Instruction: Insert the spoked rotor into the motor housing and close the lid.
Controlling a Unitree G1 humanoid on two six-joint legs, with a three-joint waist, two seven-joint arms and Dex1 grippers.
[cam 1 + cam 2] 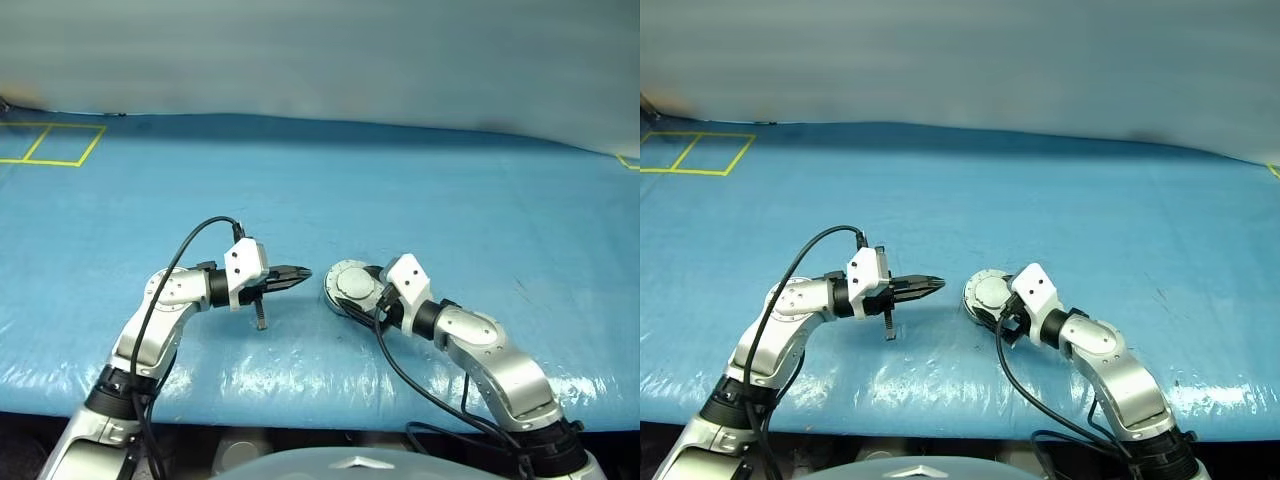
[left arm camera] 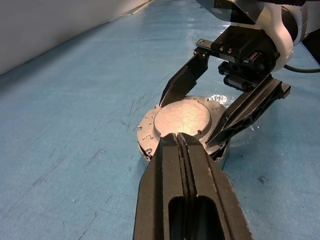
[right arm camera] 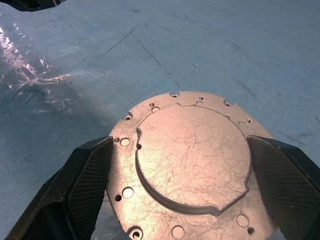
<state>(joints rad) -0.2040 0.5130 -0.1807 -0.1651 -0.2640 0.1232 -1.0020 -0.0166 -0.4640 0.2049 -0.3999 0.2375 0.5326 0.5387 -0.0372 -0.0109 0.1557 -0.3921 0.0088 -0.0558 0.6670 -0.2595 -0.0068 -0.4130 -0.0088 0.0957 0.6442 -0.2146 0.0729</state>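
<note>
Right wrist view looks straight down on the lid [image 3: 187, 160], closed over the motor housing [image 2: 222, 157]: its plain grey face is up, scratched, with a raised round centre and small holes around the flange, and the right gripper [image 3: 180, 187] has its two black fingers [image 3: 82, 187] spread wide, one at each side of the disc's edge, with a sliver of gap at the nearer one, so it clasps nothing. Left wrist view shows what that one cannot, the side wall of the housing under the lid, resting flat on the blue table [image 2: 75, 125]; it also shows the left gripper [image 2: 182, 142], its fingers pressed together and empty, the tips just short of the disc's rim. From the head views the closed assembly lies on the table between the two arms, its flat face upward and level; being round, it has no long axis. Left gripper points across at it from the robot's left, right gripper reaches around it from the other side. Yellow tape lines [image 1: 50, 145] mark the table's far left corner, well apart.
</note>
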